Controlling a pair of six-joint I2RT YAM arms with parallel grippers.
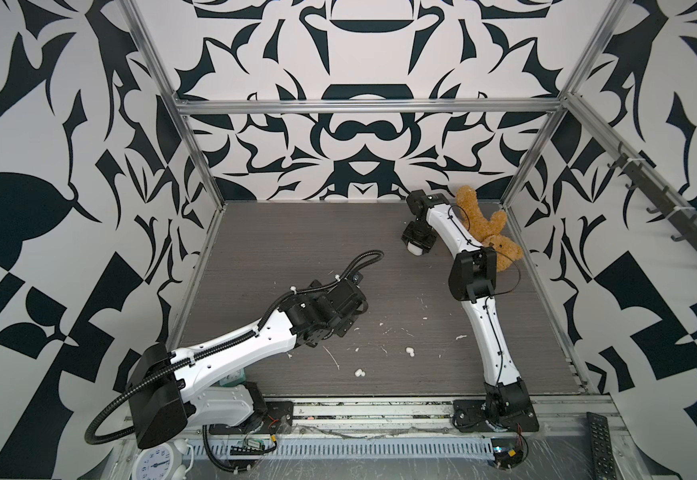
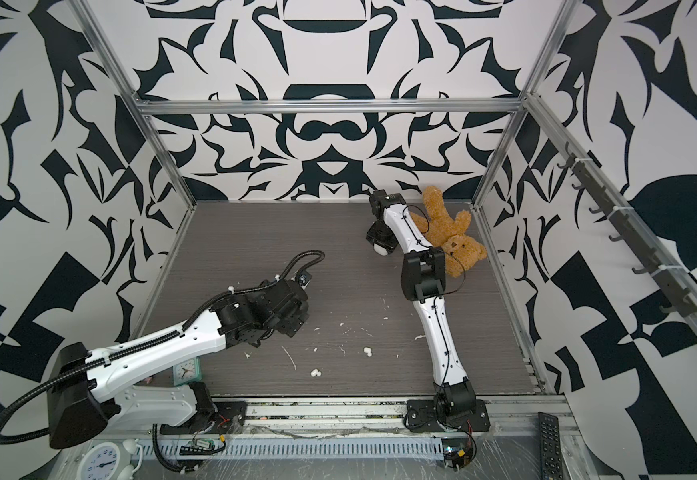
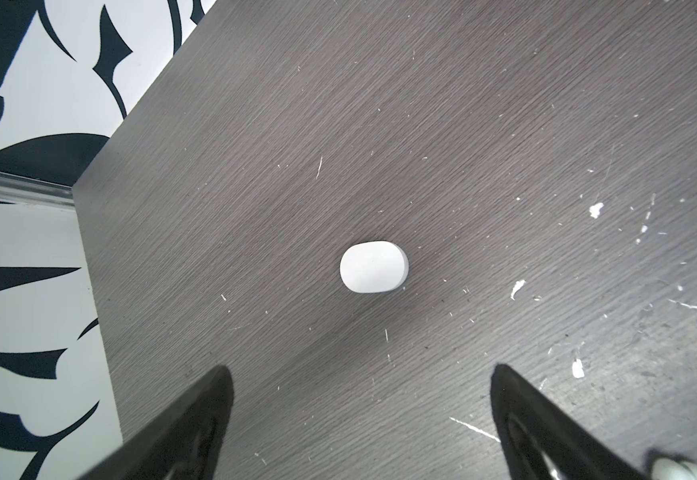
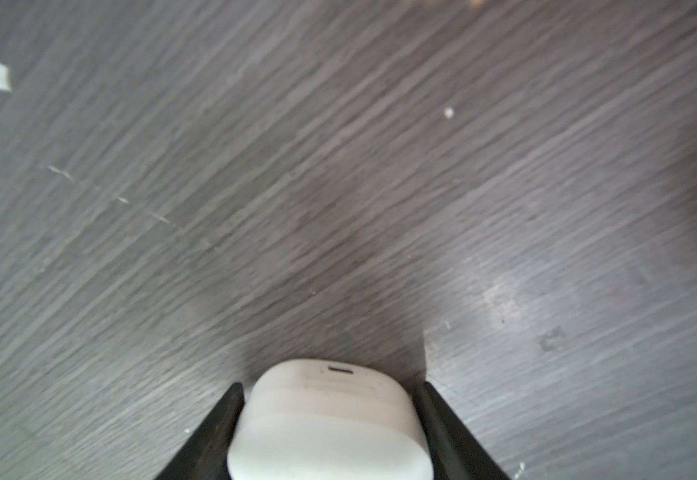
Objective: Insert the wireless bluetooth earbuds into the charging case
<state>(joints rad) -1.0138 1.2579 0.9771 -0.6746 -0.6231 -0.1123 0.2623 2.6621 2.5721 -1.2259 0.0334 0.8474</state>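
- In both top views, my right gripper [image 1: 416, 244] is low at the far right of the table [image 1: 296, 249], near the teddy [image 1: 500, 245], with a white case [image 1: 415, 250] between its jaws. An earbud [image 1: 359, 372] and a second earbud [image 1: 410, 352] lie loose near the front edge, well apart from it.
- Left wrist: my left gripper [image 3: 362, 368] hangs wide open. A second case [image 3: 373, 266] lies shut on the wood, untouched.
- Right wrist: my fingers [image 4: 434, 415] press both sides of the case [image 4: 330, 428], gripping it.
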